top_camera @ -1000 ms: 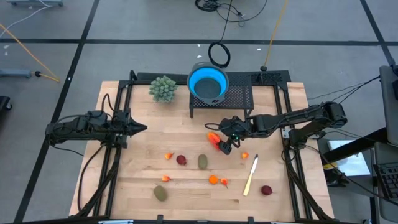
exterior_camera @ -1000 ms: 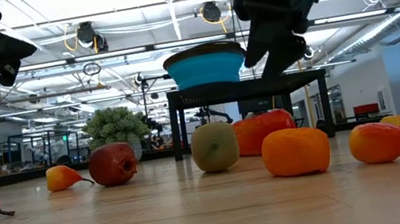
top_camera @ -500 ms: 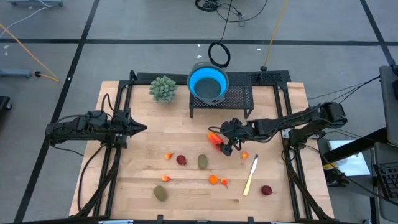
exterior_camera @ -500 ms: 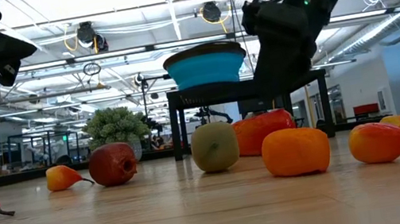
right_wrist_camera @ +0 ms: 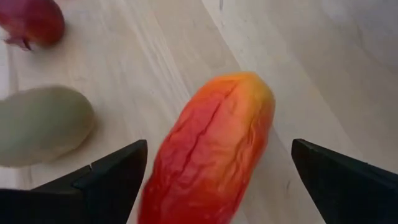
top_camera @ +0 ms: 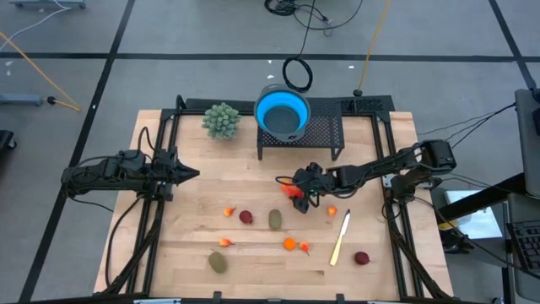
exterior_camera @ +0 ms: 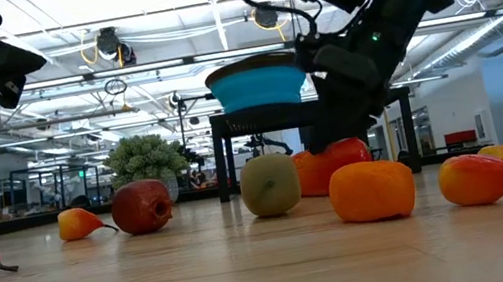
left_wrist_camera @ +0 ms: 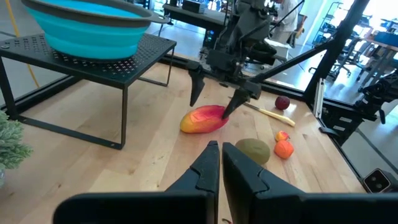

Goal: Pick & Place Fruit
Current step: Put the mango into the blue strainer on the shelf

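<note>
Red-orange elongated fruit (top_camera: pixel 293 189) lying flat mid-table, smaller fruits (top_camera: pixel 275 219) nearby.

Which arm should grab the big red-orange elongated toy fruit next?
Right. The right gripper hangs over the red-orange elongated toy fruit, jaws open to either side of it. The left gripper waits shut, far off near the table's left side.

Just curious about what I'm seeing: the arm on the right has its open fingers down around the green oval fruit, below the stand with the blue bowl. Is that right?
Not quite. The right gripper is open, but it straddles the red-orange elongated fruit, not the olive-green oval fruit, which lies apart beside it. The right wrist view shows this; the blue bowl does sit on the stand.
</note>
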